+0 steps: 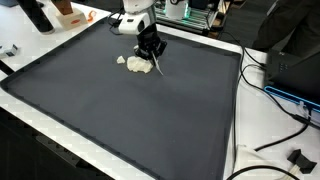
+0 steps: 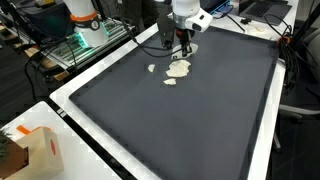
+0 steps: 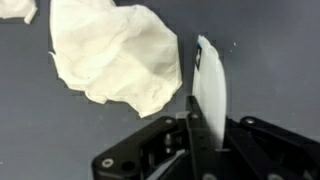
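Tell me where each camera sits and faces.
Exterior view: raised, looking down across the dark grey table mat toward the arm; white wrist and black gripper show.
Exterior view: same, different angle; wrist and gripper show.
Wrist view: faces down onto flattened white dough; fingers gripping a white flat strip show.
All show that dough.

Table mat [image 1: 150,120]: dark grey, flat.
Piece of dough: on mat, just beside fingers [image 3: 190,122].
Small scrap [image 3: 14,9]: beyond dough.
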You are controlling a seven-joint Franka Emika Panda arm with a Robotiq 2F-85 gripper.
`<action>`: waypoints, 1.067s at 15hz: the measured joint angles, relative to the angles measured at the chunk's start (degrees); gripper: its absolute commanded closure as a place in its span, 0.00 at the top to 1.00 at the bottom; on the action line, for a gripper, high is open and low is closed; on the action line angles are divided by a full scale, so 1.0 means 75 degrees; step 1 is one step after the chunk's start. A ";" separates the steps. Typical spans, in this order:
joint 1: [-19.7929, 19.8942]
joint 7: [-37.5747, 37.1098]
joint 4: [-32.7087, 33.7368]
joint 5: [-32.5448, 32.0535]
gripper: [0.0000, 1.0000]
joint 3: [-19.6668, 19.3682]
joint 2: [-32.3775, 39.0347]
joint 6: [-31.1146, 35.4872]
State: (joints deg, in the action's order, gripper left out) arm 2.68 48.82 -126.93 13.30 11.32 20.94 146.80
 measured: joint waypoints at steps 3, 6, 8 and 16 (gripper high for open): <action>0.0353 0.0275 -0.0168 0.0793 0.01 0.0197 -0.0071 -0.0054; 0.0607 0.0502 -0.0330 0.1457 0.01 0.0293 -0.0140 -0.0086; 0.0701 0.0557 -0.0457 0.1877 0.01 0.0300 -0.0259 -0.0086; 0.0781 0.0433 -0.0802 0.4030 0.01 0.0199 -0.1388 -0.0093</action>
State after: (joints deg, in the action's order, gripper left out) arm 8.54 52.07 -132.95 43.52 12.81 10.53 146.10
